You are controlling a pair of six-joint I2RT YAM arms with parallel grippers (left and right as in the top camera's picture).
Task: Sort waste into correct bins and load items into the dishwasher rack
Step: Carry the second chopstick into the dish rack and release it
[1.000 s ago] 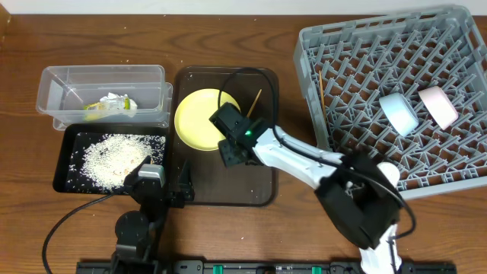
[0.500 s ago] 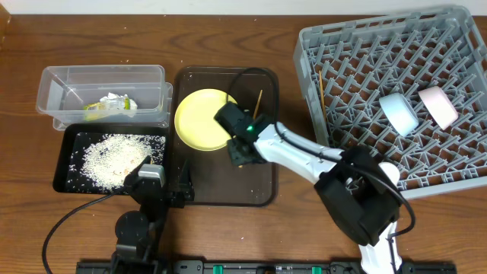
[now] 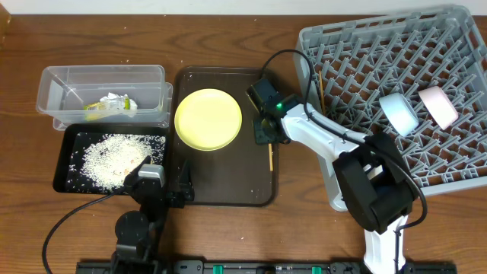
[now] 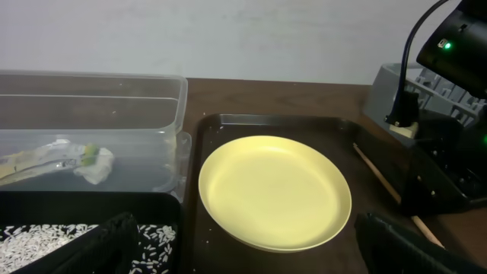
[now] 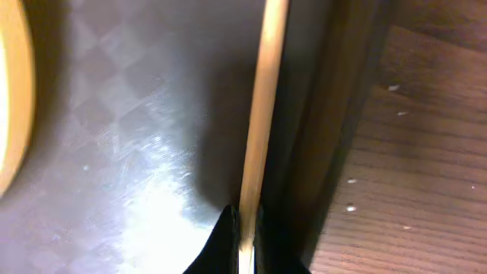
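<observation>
Thin wooden chopstick [image 3: 269, 156], pinched tight in the right gripper [image 5: 245, 243], four o'clock of the round yellow plate [image 3: 208, 119]; left gripper [image 4: 243, 247] gapes empty.

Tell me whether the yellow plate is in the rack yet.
Out: the yellow plate lies flat on the brown tray, left of the rack.

Chopstick [image 5: 262, 114] pinched by end effector [image 5: 245, 228], over brown tray [image 5: 137, 137]

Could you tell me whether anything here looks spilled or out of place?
Only minor: a few white specks lie on the wooden table beside the dark brown serving tray, likely stray rice. Otherwise the thin wooden chopstick in the right gripper looks normal.
</observation>
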